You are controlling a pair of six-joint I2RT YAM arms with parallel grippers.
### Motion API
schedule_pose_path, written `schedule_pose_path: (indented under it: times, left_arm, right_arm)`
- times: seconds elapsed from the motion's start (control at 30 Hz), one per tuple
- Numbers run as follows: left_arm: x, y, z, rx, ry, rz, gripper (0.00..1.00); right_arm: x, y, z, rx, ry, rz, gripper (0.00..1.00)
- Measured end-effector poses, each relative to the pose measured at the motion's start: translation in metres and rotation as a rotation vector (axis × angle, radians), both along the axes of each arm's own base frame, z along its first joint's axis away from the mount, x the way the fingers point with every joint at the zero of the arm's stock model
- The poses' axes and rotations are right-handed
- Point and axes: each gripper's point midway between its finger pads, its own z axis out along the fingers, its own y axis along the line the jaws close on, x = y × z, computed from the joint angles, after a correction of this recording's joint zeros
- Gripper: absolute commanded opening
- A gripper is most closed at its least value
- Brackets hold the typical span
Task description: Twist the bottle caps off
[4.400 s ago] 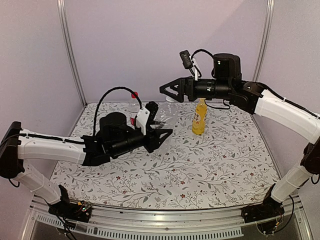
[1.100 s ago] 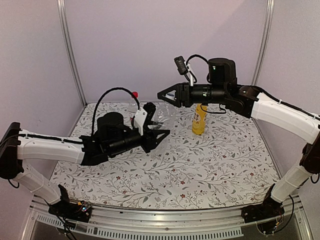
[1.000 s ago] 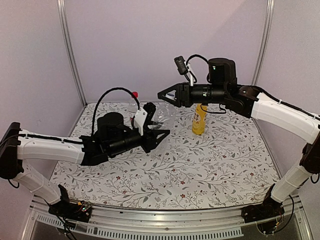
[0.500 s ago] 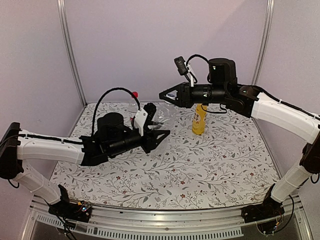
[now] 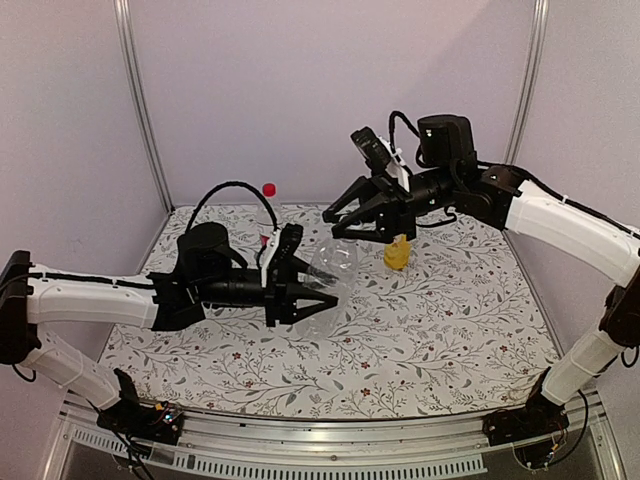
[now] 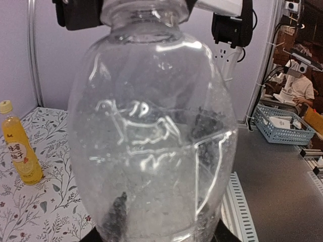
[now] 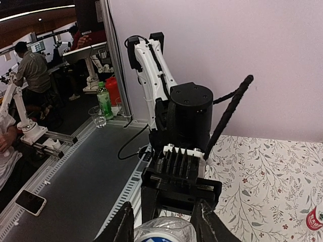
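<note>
clear unlabelled bottle (image 5: 335, 263) is clamped, tilted, in the left gripper (image 5: 314, 287). right gripper (image 5: 338, 225) is spread, its fingers flanking the blue cap (image 7: 161, 233); contact cannot be told. yellow bottle (image 5: 397, 253) stands just behind; red cap (image 5: 268, 189) shows beyond the left arm.

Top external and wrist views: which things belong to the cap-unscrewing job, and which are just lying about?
Job: clear bottle, its blue cap, yellow drink bottle, red cap.
Lying about, in the background: blue basket, green bottle, phone.
</note>
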Motion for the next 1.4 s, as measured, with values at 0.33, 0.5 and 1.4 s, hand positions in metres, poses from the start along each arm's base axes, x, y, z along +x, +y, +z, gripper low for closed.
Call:
schedule_pose_path:
  times: [0.33,0.5,1.4]
  left_arm:
    - [0.010,-0.001,-0.005,0.007,0.008,0.038,0.33]
    - [0.030,0.001,-0.010,0.021,0.007,0.158,0.34]
    - [0.087,0.019,-0.009,0.064,-0.009,0.551,0.33]
  right_arm:
    - [0.015,0.002,-0.007,-0.040,0.019,-0.075,0.96]
    - [0.031,0.003,-0.004,-0.062,0.067,-0.195,0.95]
    - [0.099,0.007,-0.006,-0.075,0.277,-0.692,0.60]
